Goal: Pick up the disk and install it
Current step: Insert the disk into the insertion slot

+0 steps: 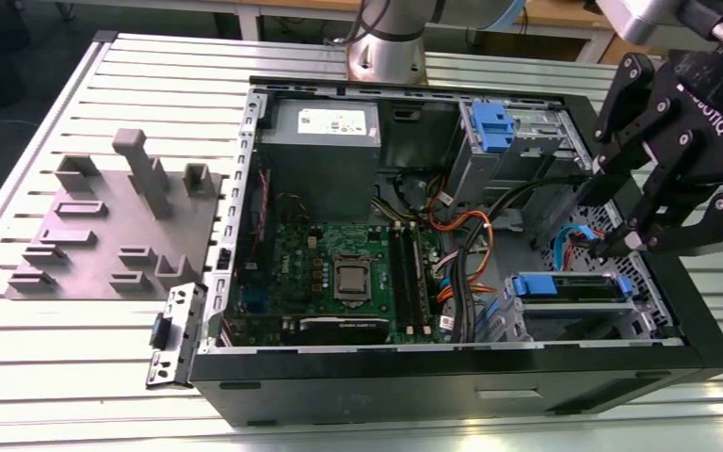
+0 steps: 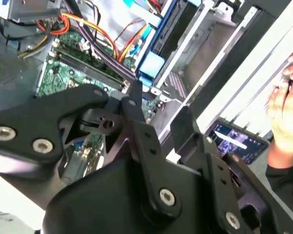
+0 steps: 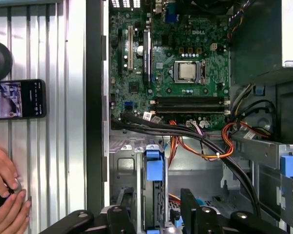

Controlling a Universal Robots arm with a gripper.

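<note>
The disk (image 1: 571, 288) sits in the drive bay of the open computer case (image 1: 462, 377), its blue bracket facing up, apparently already seated. The tool (image 1: 602, 247) hangs just above the case's drive-bay corner, empty, fingers spread narrowly. A person's hand (image 3: 5, 195) rests on the table (image 1: 72, 94) beside the case

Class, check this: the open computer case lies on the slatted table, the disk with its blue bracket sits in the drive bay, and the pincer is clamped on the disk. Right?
Not quite. In the exterior view the pincer hangs above the disk, apart from it and holding nothing. The rest stands: the case lies open on the slatted table, with the disk in its bay.
</note>
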